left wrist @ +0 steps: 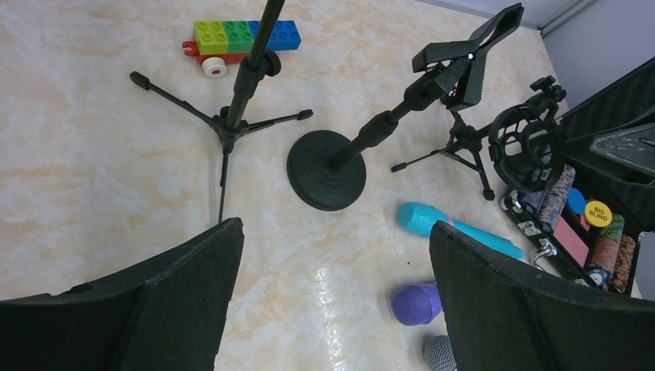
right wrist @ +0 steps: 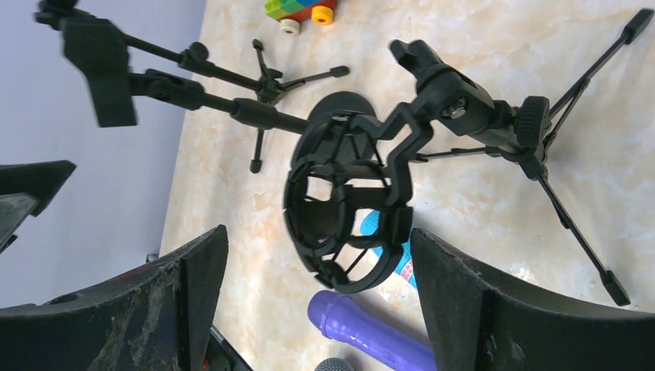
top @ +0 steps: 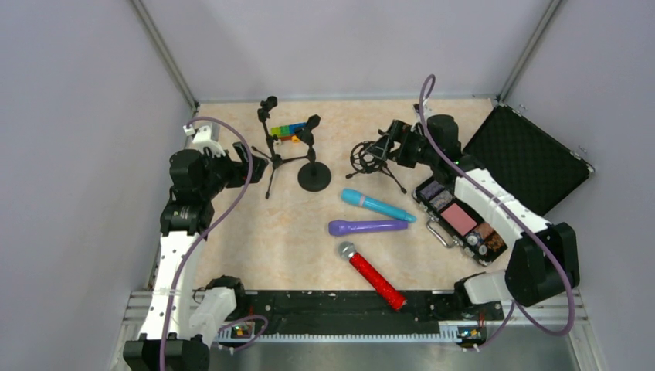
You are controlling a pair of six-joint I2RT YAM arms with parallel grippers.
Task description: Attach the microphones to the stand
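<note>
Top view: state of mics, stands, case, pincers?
red mic, lying flat, unattached
purple mic, lying flat, unattached
blue mic, lying flat, unattached
round-base stand, upright, clip empty
left tripod stand, upright, empty
ring-mount tripod, upright, ring empty
case, lid open
left pincer, open, empty
right pincer, open, empty

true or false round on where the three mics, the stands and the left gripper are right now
1. The light-blue plastic microphone, all-purple microphone and glittery red microphone with a silver mesh head all lie on the beige table. True.
2. The black round-base stand has a microphone in its clip. False: the clip is empty.
3. The left gripper grips the purple microphone. False: it is open and empty.
4. The red microphone lies nearest the table's near edge. True.
</note>
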